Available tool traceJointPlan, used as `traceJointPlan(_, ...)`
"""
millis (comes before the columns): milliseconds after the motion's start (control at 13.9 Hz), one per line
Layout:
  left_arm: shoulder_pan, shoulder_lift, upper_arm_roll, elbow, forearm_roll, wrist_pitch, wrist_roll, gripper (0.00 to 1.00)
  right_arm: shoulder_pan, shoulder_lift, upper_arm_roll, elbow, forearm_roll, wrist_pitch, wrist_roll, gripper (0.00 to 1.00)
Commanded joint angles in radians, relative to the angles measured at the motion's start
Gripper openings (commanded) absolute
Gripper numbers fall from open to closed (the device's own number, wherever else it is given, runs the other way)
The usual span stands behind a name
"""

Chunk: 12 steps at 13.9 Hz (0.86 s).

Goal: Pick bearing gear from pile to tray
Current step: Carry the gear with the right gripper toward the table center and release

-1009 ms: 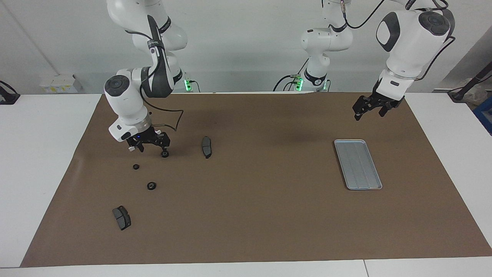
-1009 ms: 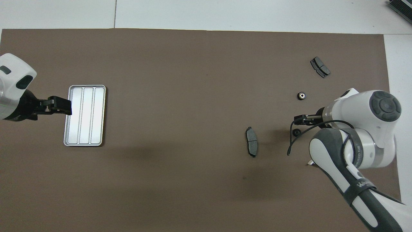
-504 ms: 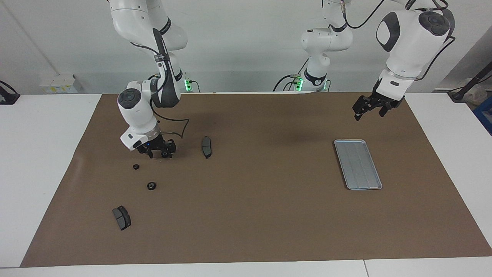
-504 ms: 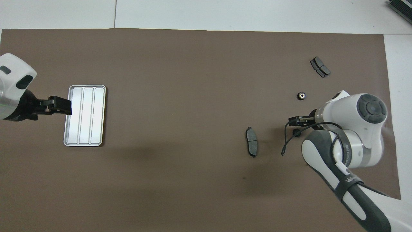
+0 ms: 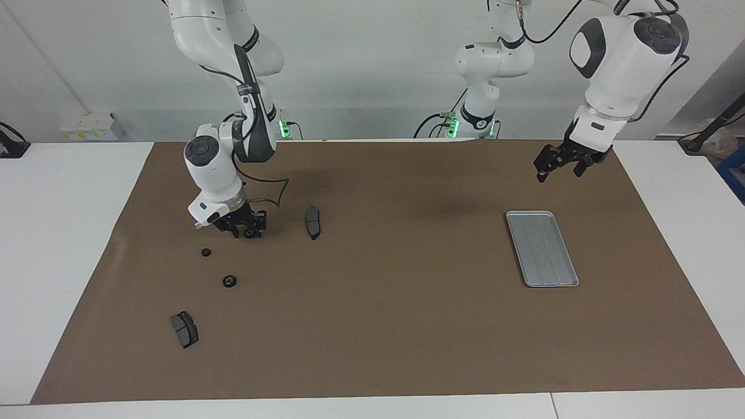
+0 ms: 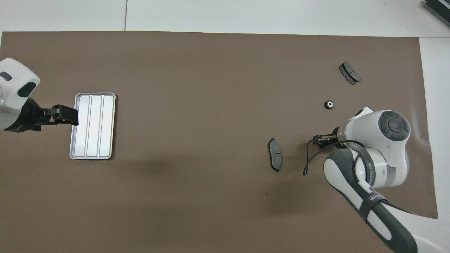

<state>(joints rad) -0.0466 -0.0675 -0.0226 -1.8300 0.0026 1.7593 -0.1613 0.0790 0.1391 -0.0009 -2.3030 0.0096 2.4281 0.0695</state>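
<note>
Facing view: one small black gear (image 5: 250, 233) sits at the tips of the right gripper (image 5: 247, 230), low at the brown mat (image 5: 378, 326); whether the fingers are closed on it cannot be told. Two more gears lie loose on the mat toward the right arm's end, one (image 5: 205, 252) just farther from the robots than the gripper, the next (image 5: 229, 281) farther again. One dark brake pad (image 5: 312, 222) lies beside the gripper toward the table's middle; another (image 5: 184, 329) lies farthest out. The tray (image 5: 542, 248) rests well apart at the left arm's end. The left gripper (image 5: 557, 164) waits in the air above the mat, fingers wide apart.
</note>
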Motion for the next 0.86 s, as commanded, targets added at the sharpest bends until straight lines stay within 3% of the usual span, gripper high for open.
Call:
traceJointPlan(0, -0.002, -0.003, 0.001, -0.002, 0.007, -0.006, 0.008, 1.00, -0.001, -0.026, 0.002, -0.036, 0.018, 0.029, -0.033, 0.53)
traceJointPlan(360, -0.002, -0.005, 0.001, -0.003, 0.007, -0.014, 0.005, 1.00, 0.002, -0.046, 0.009, -0.018, 0.018, 0.000, -0.027, 0.12)
traceJointPlan(648, -0.002, -0.012, 0.004, -0.002, 0.007, -0.015, 0.003, 1.00, 0.010, -0.039, 0.068, 0.094, 0.020, -0.095, 0.105, 0.08)
traceJointPlan(793, 0.013, -0.015, 0.010, -0.002, 0.007, -0.011, 0.003, 1.00, 0.060, -0.027, 0.071, 0.137, 0.020, -0.107, 0.194, 0.05)
